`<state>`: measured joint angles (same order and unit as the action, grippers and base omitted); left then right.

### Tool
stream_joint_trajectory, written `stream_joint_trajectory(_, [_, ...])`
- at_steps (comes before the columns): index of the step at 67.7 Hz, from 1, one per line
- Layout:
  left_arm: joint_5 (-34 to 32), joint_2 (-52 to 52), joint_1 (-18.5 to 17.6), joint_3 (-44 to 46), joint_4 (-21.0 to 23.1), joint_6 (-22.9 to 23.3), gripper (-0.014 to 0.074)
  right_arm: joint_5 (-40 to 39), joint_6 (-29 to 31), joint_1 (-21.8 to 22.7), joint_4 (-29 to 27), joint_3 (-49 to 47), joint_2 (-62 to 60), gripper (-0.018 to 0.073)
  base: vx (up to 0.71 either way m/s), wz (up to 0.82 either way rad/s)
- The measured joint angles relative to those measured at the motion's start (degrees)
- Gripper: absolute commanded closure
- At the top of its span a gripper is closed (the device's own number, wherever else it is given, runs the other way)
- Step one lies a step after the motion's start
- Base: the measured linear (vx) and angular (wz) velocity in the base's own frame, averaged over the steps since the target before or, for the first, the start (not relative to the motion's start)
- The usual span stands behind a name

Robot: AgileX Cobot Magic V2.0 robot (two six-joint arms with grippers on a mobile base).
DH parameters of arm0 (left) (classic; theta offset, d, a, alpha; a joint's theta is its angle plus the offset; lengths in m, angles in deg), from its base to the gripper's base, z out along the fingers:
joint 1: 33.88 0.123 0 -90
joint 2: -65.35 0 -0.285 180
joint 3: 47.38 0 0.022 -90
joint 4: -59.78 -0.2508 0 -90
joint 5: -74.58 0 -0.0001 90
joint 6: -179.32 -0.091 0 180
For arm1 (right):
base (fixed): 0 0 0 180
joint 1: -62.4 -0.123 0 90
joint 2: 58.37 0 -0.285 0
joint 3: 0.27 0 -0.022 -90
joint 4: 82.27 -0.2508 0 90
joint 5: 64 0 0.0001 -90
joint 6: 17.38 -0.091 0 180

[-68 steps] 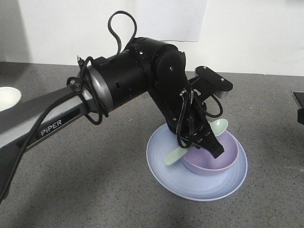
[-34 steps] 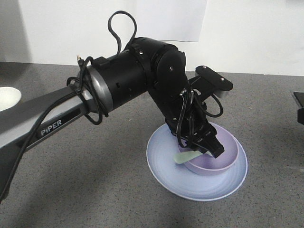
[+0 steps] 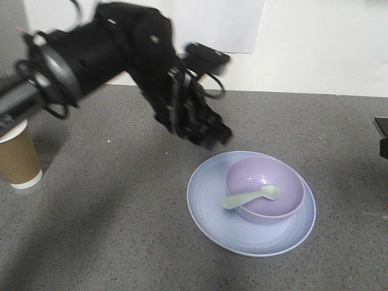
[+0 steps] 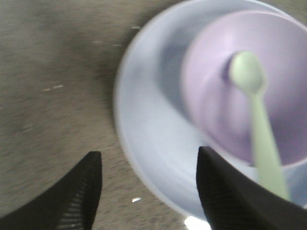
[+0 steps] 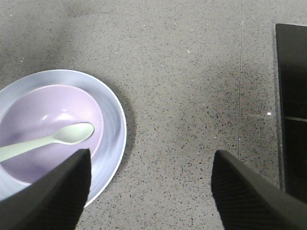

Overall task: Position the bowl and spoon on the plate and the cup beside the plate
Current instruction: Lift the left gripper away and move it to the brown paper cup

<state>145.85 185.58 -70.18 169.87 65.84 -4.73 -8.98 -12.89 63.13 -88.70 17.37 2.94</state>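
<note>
Now the purple bowl [image 3: 265, 188] sits on the pale blue plate [image 3: 209, 209], a bit toward the back of it. The mint-green spoon [image 3: 250, 197] lies in the bowl, with its round scoop inside and its handle sticking out over the bowl's rim above the plate. The plate rests on the gray speckled desk [image 3: 109, 230]. The brown paper cup [image 3: 18, 156] stands upright on the desk at the left edge of the front view, well apart from the plate. The left end effector [image 3: 209, 134] hangs in the air above the desk, up and to the left of the plate, and touches nothing. In the left wrist view, the left end effector [image 4: 148, 191] has its two dark fingers [image 4: 79, 196] spread wide with nothing between them. The right end effector [image 5: 151, 191] is also spread wide and holds nothing; it hangs over bare desk beside the plate. A dark flat thing [image 5: 291, 105] lies at the right edge of that view.
</note>
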Motion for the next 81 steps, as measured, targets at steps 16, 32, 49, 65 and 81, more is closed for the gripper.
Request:
stream_joint_trajectory(16, [0.4, -5.3, 10.4, 0.0, -2.5, 1.5, 0.0220, 0.0, 0.0, 0.0, 0.0, 0.0, 0.0, 0.0053, 0.00, 0.00])
stream_joint_trajectory(32, [0.7, -9.6, 20.9, 0.0, -8.7, 2.9, 0.0220, 0.0, 0.1, 0.0, 0.0, 0.0, 0.0, 0.0053, 0.00, 0.00])
stream_joint_trajectory(49, [0.7, -11.5, 31.9, -2.6, -9.6, 3.1, 0.0220, 0.0, 0.1, 0.0, 0.0, 0.0, 0.0, 0.0053, 0.00, 0.00])
stream_joint_trajectory(65, [0.8, -14.9, 41.1, -13.1, -9.8, 4.1, 0.0220, 0.0, 0.1, 0.0, 0.0, 0.0, 0.0, 0.0053, 0.00, 0.00])
stream_joint_trajectory(81, [0.7, -15.8, 44.2, -16.6, -7.7, 4.1, 0.0220, 0.0, 0.1, 0.0, 0.0, 0.0, 0.0, 0.0053, 0.00, 0.00])
